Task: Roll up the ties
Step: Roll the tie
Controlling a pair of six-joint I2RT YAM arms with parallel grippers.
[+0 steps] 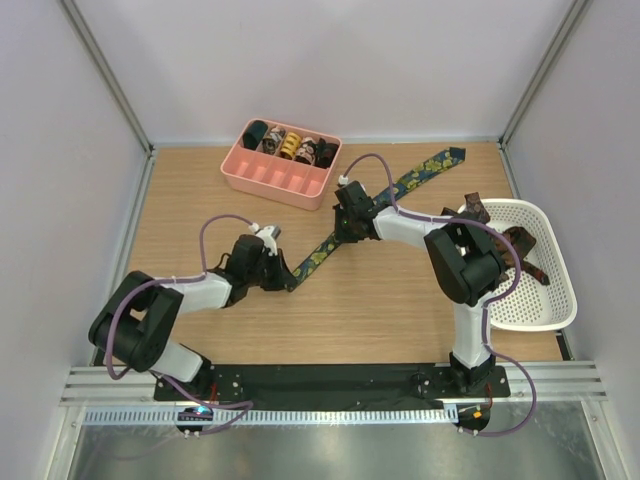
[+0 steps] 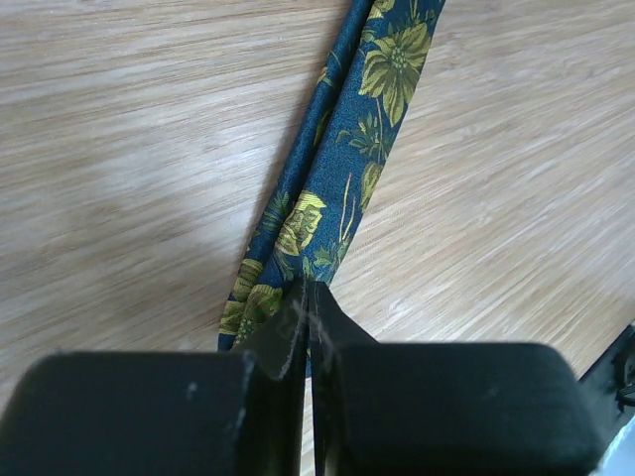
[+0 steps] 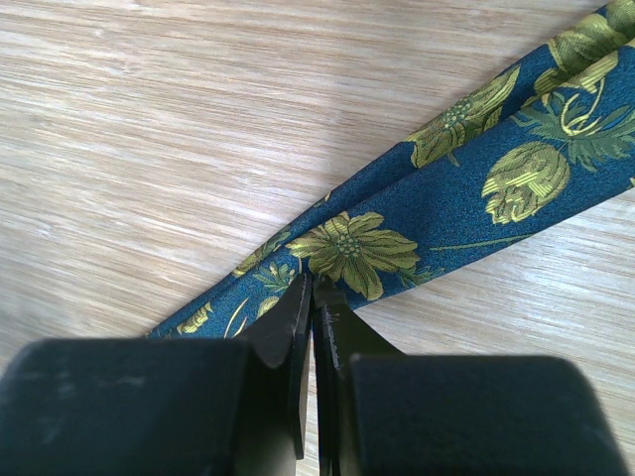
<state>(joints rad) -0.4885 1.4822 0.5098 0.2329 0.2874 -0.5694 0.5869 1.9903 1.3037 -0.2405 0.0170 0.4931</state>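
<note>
Where the tie lies: a navy tie (image 1: pixel 415 182) with yellow-green flower print is stretched flat on the tabletop (image 1: pixel 190 200), slanting from its middle up to the far right corner, where the pointed end rests.
Left gripper: the left gripper (image 1: pixel 285 275) sits at the tie's near, narrow end; in the left wrist view the left gripper (image 2: pixel 310 290) has its fingers pressed together on the fabric (image 2: pixel 337 188), which disappears beneath them.
Right gripper: the right gripper (image 1: pixel 345 228) is further along the same tie, about midway; in the right wrist view the right gripper (image 3: pixel 313 283) has its fingers together, pinching the near edge of the cloth (image 3: pixel 476 188).
Tie's fold: near both grippers the band looks doubled lengthwise, one layer over another.
Pink tray: a pink tray (image 1: pixel 270 185) stands by the far edge, left of centre, holding rolled ties (image 1: pixel 290 145) in a row along its far side.
White basket: a white basket (image 1: pixel 560 300) sits at the right edge with brown ties (image 1: pixel 515 245) heaped loosely inside.
</note>
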